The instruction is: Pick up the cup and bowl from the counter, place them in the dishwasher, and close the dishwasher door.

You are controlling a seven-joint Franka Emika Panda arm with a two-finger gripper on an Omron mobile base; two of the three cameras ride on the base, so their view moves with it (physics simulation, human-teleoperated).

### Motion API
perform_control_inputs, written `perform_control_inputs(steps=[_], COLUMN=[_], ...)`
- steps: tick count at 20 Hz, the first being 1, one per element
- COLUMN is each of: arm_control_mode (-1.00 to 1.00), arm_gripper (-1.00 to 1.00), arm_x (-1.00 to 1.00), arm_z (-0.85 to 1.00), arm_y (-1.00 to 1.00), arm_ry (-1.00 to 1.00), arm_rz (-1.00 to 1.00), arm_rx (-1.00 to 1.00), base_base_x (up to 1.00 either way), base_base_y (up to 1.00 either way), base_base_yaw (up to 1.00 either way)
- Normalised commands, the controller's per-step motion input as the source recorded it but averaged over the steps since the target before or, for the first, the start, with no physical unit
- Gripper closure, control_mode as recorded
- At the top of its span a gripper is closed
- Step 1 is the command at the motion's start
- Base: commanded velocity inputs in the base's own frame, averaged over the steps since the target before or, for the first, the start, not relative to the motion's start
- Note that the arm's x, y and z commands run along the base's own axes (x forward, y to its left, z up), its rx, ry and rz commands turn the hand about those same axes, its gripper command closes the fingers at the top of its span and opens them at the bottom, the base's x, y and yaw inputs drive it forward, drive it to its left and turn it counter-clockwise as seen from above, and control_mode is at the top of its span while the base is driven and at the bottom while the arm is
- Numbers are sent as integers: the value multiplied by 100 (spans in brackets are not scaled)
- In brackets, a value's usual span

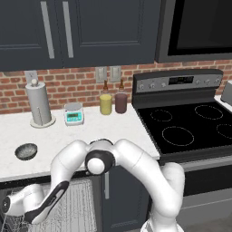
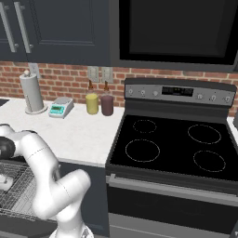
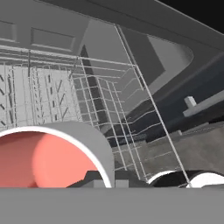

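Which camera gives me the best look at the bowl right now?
The left base view: the bowl sits in full sight on the white counter near its front left edge, dark rim and speckled inside clear. The other two views give no useful look at it; the hand view has the cup above the dishwasher rack instead.

A red brick wall [image 1: 68, 86] runs behind the worktop, with dark cabinets [image 1: 90, 31] above. A black stovetop [image 1: 190, 127] sits on the right beneath a dark microwave [image 1: 199, 27]. By the wall stand a paper towel roll [image 1: 40, 105], a small scale [image 1: 74, 114], a yellow bottle [image 1: 105, 104] and a maroon bottle [image 1: 121, 103].
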Motion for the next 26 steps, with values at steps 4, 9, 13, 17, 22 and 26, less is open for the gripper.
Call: perform_control_inputs(steps=[4,9,13,17,22,26], arm_control_mode=[-100,-100,-100,-100,-100,-100], arm_gripper=[100,100,100,100,100,-100], arm_x=[48,20,15,2,0,-1], arm_z=[-39,-47,-46,-50,-32,-4], arm_y=[35,35,1,10,9,24], arm_ry=[7,10,14,9,0,0], arm_rz=[0,0,0,0,0,0], arm_rx=[0,0,0,0,0,0], base_base_x=[0,0,0,0,0,0], base_base_y=[0,0,0,0,0,0], base_base_yaw=[0,0,0,0,0,0])
